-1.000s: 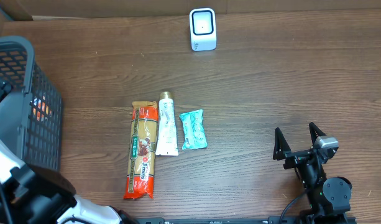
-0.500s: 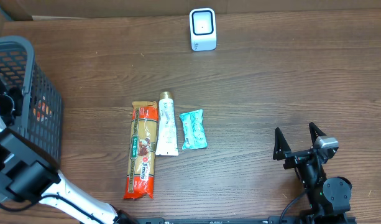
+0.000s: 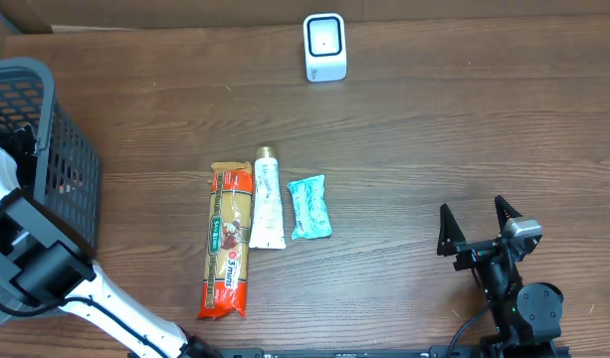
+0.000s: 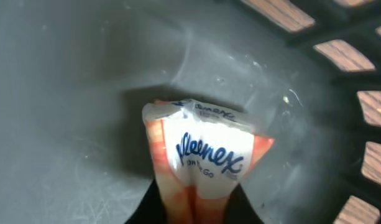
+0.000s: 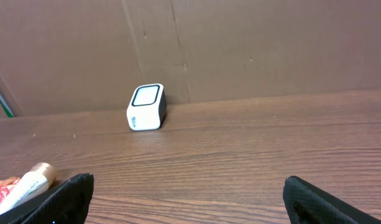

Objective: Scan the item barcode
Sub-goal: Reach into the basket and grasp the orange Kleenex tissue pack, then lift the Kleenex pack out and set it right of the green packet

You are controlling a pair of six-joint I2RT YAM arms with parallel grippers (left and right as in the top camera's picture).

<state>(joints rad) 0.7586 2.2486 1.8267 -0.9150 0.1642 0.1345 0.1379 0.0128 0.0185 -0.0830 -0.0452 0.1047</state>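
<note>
The item, an orange and white Kleenex tissue pack (image 4: 202, 152), lies on the grey floor of the basket (image 4: 66, 93) in the left wrist view. My left gripper (image 4: 195, 210) is shut on the pack's near end, which is squeezed between the dark fingers. No barcode shows on it. From overhead, the left arm (image 3: 6, 184) reaches down into the grey plastic basket (image 3: 56, 99) at the far left. The white scanner (image 3: 324, 47) stands at the back of the table. My right gripper (image 3: 479, 227) rests open near the front right, holding nothing, facing the scanner (image 5: 145, 107).
Three items lie side by side mid-table: a long pasta packet (image 3: 228, 242), a white tube (image 3: 267, 202) and a small teal pack (image 3: 309, 207). A cardboard wall (image 5: 240, 43) stands behind the scanner. The tube's cap end (image 5: 28, 180) shows at the right wrist view's left edge.
My left gripper went from open to shut on the tissue pack inside the basket, and the left arm shifted over the basket. The right arm has not moved.
</note>
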